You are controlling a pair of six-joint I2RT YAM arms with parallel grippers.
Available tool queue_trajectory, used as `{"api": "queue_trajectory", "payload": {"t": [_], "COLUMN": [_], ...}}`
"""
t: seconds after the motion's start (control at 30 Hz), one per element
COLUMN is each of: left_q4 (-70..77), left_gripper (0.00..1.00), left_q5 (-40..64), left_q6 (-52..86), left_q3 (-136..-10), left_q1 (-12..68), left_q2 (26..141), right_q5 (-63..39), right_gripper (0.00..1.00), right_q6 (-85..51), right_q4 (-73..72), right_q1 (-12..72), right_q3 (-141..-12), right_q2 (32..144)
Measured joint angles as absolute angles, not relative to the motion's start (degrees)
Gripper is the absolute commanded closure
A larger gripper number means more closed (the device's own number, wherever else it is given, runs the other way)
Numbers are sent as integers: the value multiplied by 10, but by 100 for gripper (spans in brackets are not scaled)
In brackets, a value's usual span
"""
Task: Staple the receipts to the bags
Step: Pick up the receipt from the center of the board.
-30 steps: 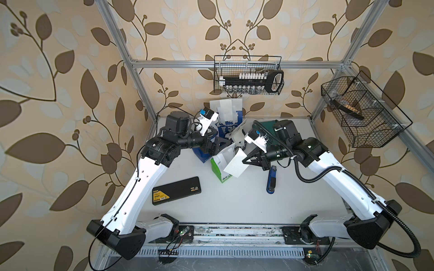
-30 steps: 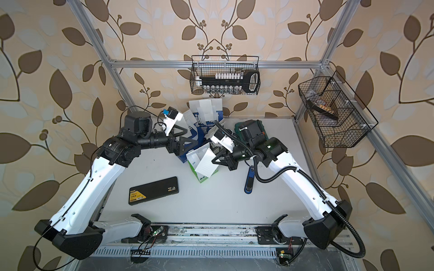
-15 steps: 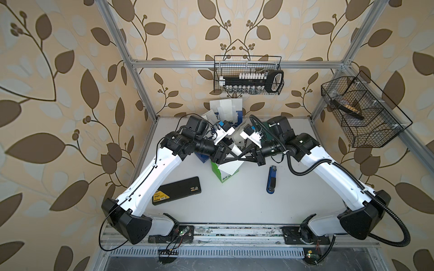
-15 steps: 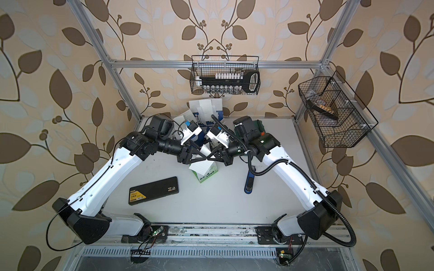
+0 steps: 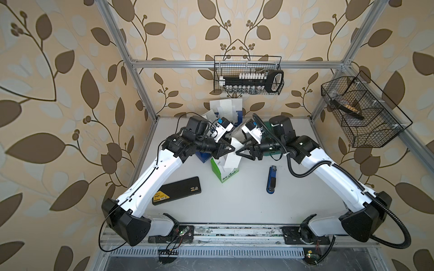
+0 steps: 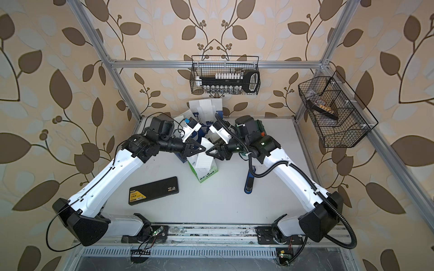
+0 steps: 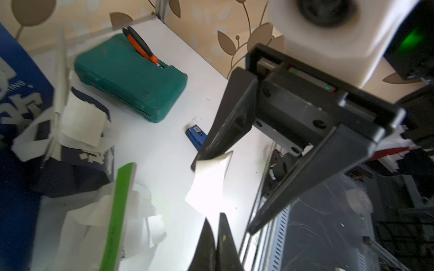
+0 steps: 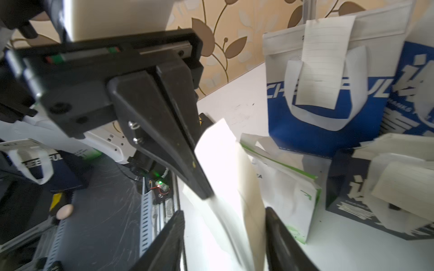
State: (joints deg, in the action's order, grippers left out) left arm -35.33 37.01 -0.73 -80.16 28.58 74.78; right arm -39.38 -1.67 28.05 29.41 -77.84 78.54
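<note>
Receipt (image 5: 231, 155) print cannot be read: glare bleaches the slip in both wrist views, and both are blurred. In both top views the wrists and their cameras cover most of the bags at the far middle of the table (image 5: 234, 201). Only the white-and-green bag (image 5: 222, 172) shows clearly there, and the receipt hides its far top. The navy bag (image 8: 352, 190) and a blue-and-white bag (image 8: 328, 117), with a second receipt (image 8: 325, 63) hanging down its front, are plain only from the right wrist. A cable crosses the far end of the blue stapler (image 6: 249, 183). The left gripper (image 5: 233, 149) has its fingers pressed together on one long edge of the receipt. The right gripper (image 5: 237, 152) stands spread, a finger on either side of the slip and one tip at its corner. The two grippers meet almost tip to tip. Bare table lies near, between the black case (image 5: 177, 193) and the stapler, while the far side is crowded up to the wall. The receipt's long axis runs far to near, its near end over the white-and-green bag; whether it touches the bag cannot be told.
</note>
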Motion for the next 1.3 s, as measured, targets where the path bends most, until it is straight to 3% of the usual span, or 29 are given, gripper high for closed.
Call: {"api": "queue_trajectory", "payload": {"t": [0.2, 0.43, 0.57, 0.8, 0.9, 1.1, 1.3], "left_q4": [-237, -131, -114, -93, -93, -119, -132], "left_gripper": [100, 100, 100, 100, 100, 75, 74], "left_q5": [338, 351, 358, 371, 374, 420, 462], "left_q6": [63, 132, 153, 175, 180, 163, 154], "left_q3": [-755, -732, -728, -726, -724, -745, -763], "left_q1": [285, 285, 284, 284, 284, 284, 284], "left_q2": [698, 681, 682, 682, 683, 704, 725], "right_q5": [-423, -483, -518, -546, -551, -570, -590], "right_gripper": [41, 46, 74, 100, 100, 100, 100], "right_q6": [-121, -224, -307, -371, -374, -307, -262], "right_q4": [147, 6, -100, -171, -170, -67, -2], "right_q1": [228, 227, 229, 261, 270, 269, 282], "right_q3": [-705, -674, -650, -652, -654, -694, -699], "right_q2": [753, 752, 756, 782, 789, 792, 794]}}
